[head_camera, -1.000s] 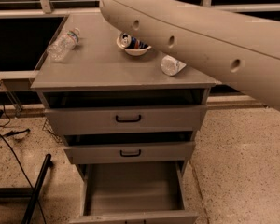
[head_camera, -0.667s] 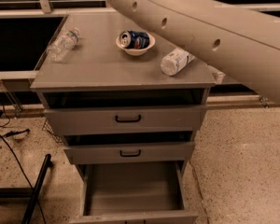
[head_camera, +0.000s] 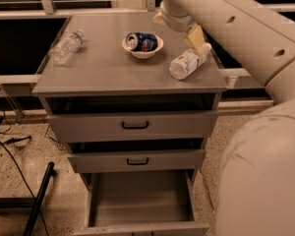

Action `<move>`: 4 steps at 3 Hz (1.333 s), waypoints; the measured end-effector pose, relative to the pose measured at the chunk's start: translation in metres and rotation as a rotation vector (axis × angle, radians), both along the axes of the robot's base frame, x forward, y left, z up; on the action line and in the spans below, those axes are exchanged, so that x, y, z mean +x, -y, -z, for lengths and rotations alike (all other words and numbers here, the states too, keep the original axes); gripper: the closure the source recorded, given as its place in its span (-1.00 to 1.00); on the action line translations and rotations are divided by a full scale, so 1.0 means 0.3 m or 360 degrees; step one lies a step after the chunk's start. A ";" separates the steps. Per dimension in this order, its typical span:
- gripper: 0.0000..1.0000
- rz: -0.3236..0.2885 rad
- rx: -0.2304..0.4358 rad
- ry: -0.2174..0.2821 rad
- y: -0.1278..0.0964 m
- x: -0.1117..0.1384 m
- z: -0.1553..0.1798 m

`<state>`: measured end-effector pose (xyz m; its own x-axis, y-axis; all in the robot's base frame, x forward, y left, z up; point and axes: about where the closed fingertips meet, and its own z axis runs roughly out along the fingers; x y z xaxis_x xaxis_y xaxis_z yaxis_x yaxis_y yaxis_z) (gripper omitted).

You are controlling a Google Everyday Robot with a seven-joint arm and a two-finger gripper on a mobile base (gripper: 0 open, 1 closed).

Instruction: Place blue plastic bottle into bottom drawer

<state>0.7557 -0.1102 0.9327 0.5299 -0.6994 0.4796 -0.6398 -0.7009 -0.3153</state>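
Blue plastic bottle (head_camera: pixel 187 63) lies on side on tabletop (head_camera: pixel 108 75), at 4 o'clock from bowl (head_camera: pixel 143 49). Gripper (head_camera: pixel 196 37) at bottle's 1 o'clock, near cap; open. Bottom drawer (head_camera: pixel 137 198) stands open.

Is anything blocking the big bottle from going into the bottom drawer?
Nothing visible does. The bottle lies on its side on the cabinet top, with the gripper at its cap end. The bottom drawer is pulled out, open at the top.
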 end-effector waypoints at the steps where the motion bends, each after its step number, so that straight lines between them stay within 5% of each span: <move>1: -1.00 -0.0014 0.0174 -0.0001 -0.043 0.006 -0.063; 4: -1.00 0.0039 0.0007 -0.0107 0.025 0.025 0.021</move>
